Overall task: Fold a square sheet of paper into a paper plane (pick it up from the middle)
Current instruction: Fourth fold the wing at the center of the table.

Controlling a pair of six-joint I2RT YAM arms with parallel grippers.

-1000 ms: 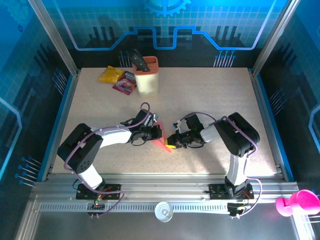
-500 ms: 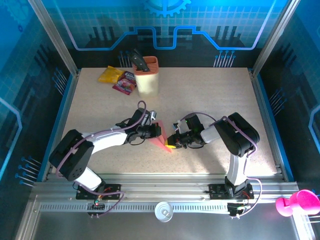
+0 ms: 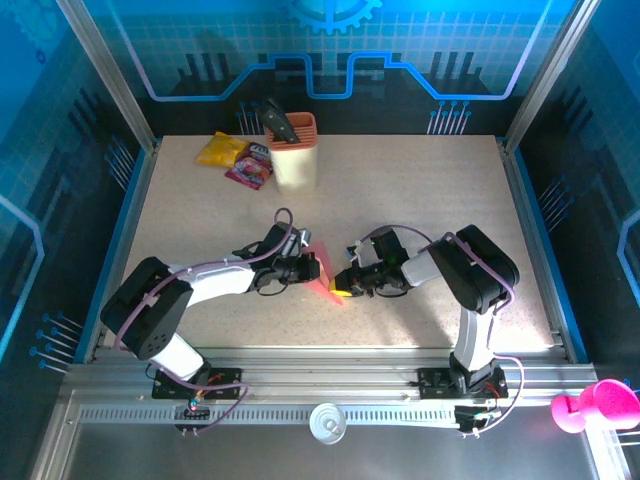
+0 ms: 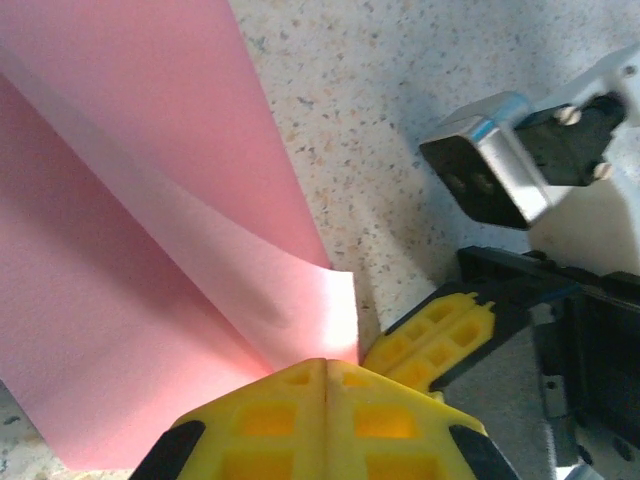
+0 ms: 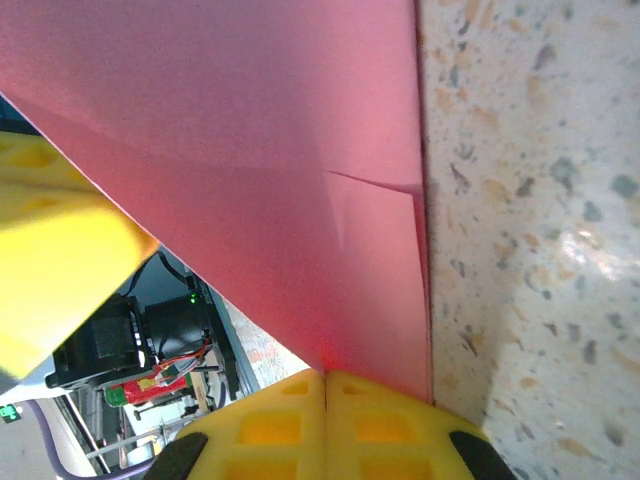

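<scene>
One holder (image 3: 293, 165) beyond the paper (image 3: 330, 290) contains a dark object (image 3: 280, 118).

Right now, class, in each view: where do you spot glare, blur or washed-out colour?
Top external: the table is evenly lit, walls glowing blue. Left wrist: the pink paper washes out pale at its curled corner. Right wrist: glare on the table; a yellow shape at left is blurred.
</scene>
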